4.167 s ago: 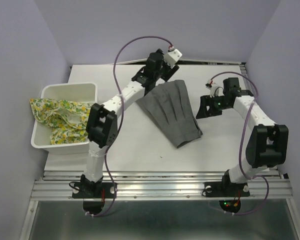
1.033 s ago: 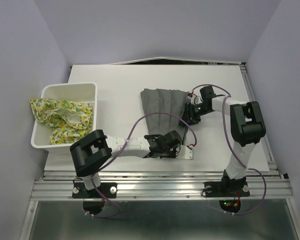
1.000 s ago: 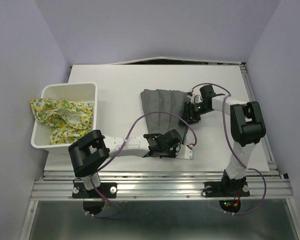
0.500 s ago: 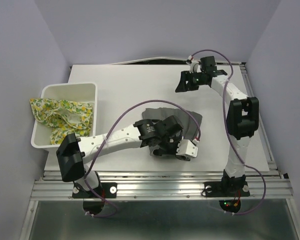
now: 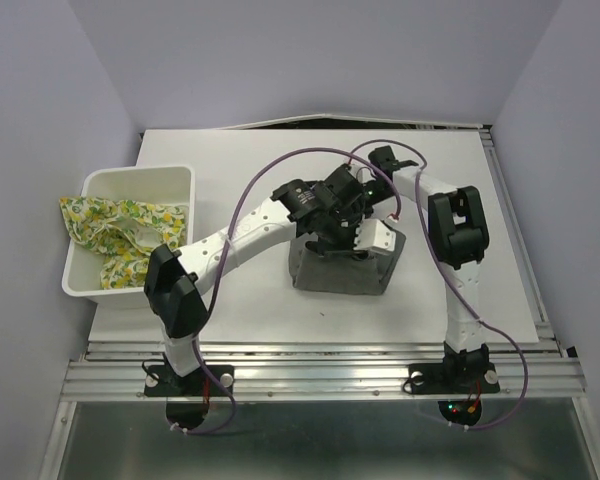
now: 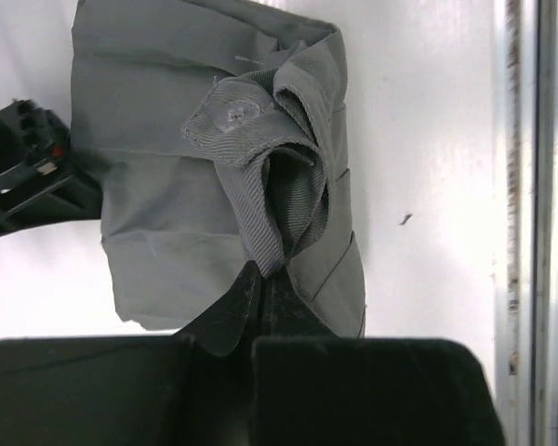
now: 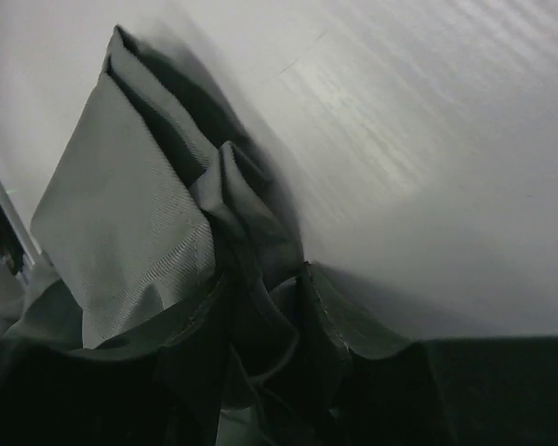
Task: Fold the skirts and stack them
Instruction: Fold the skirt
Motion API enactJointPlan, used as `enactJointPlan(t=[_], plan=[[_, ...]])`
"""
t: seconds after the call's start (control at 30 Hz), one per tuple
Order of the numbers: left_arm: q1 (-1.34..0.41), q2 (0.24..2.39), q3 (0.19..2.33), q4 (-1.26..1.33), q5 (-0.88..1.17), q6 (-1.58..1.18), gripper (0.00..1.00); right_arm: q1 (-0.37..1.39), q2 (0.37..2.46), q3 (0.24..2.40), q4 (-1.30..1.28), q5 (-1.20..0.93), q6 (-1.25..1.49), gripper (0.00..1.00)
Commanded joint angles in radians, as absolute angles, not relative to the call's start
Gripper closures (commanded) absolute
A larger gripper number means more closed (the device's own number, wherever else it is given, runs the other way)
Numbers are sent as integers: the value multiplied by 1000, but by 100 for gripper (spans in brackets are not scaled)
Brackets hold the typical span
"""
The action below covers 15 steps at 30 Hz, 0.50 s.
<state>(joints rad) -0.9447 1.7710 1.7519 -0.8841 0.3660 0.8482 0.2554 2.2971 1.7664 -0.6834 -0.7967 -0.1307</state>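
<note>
The grey skirt (image 5: 342, 270) lies folded in a compact block at the table's middle. My left gripper (image 5: 325, 240) hangs over its far part, shut on a bunched fold of the waistband (image 6: 260, 177); the left wrist view shows the gripper (image 6: 263, 274) pinching that fold. My right gripper (image 5: 360, 195) is at the skirt's far edge. In the right wrist view grey cloth (image 7: 130, 223) fills the gap of that gripper (image 7: 260, 316). The lemon-print skirt (image 5: 120, 235) lies crumpled in the white basket (image 5: 140, 175) at the left, draped over its rim.
The basket stands at the table's left edge. Both arms and their purple cables (image 5: 280, 165) cross above the grey skirt. Metal rails (image 5: 320, 370) run along the near edge of the table.
My left arm has swung from near the front toward the table's middle, carrying the grey cloth. My right arm has come down from the far edge onto the skirt's far side.
</note>
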Motion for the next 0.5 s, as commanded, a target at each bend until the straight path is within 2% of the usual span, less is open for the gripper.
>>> enactJointPlan(t=[0.0,0.13,0.47], plan=[[-957,1766,1769,-830,244,980,100,258,2295,1733,-730,-865,-152,61],[-950,1779,1737,-730,161,1045,100,267,2298,1732,-745,-897,-155,67],[-925,1833,1712,-534,103,1141,100,267,2330,1755,-773,-957,-140,69]])
